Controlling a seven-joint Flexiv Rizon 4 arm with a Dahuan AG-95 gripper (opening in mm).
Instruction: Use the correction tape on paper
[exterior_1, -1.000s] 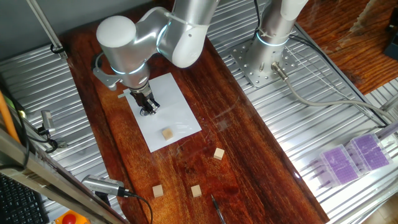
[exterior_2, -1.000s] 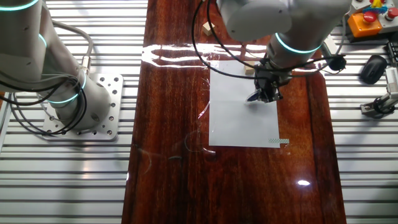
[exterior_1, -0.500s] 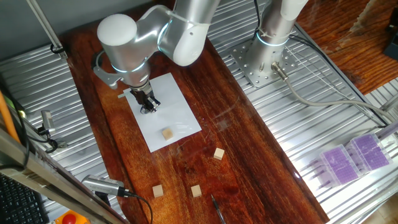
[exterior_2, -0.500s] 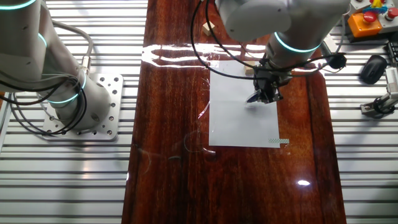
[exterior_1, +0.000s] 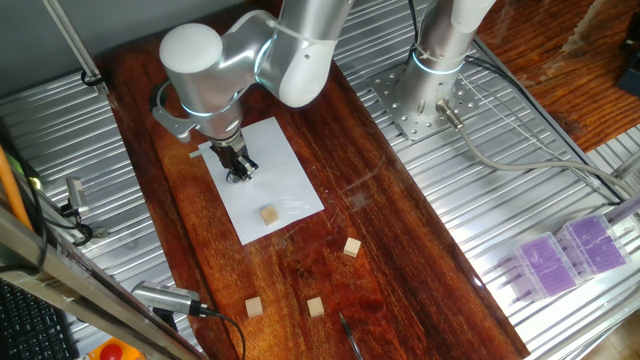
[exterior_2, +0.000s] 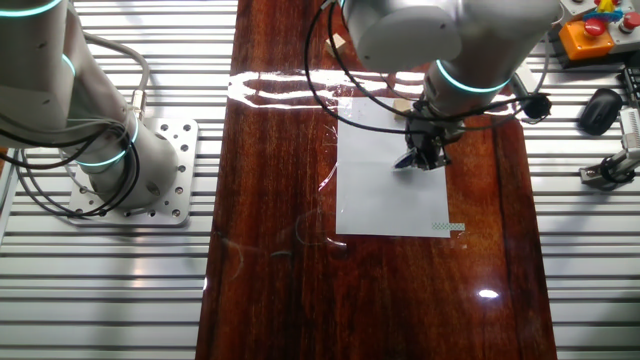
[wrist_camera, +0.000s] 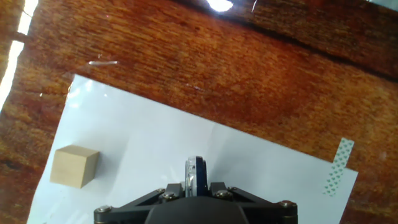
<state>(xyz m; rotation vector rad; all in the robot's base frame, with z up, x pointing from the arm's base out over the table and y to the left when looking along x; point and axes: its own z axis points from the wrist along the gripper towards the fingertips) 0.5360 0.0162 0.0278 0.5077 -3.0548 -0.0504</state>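
The white paper (exterior_1: 263, 180) lies on the dark wooden table; it also shows in the other fixed view (exterior_2: 390, 185) and in the hand view (wrist_camera: 186, 143). My gripper (exterior_1: 239, 172) stands over the paper's middle, shut on the correction tape (wrist_camera: 194, 173), a thin dark dispenser with a pale rim held edge-on between the fingers. In the other fixed view the gripper (exterior_2: 418, 158) holds its tip down at the sheet. Whether the tip touches the paper cannot be told. A tan wooden cube (wrist_camera: 74, 166) sits on the paper in front of the dispenser, slightly to its right.
Three more wooden cubes lie on the table beyond the paper, one (exterior_1: 351, 247) to its right and two (exterior_1: 254, 306) (exterior_1: 315, 306) near the front. A strip of patterned tape (wrist_camera: 336, 167) holds the paper's corner. A second arm's base (exterior_1: 425, 95) stands on the metal plate.
The gripper with the correction tape has shifted slightly across the paper, towards the far edge in the other fixed view. The paper and cubes have not moved.
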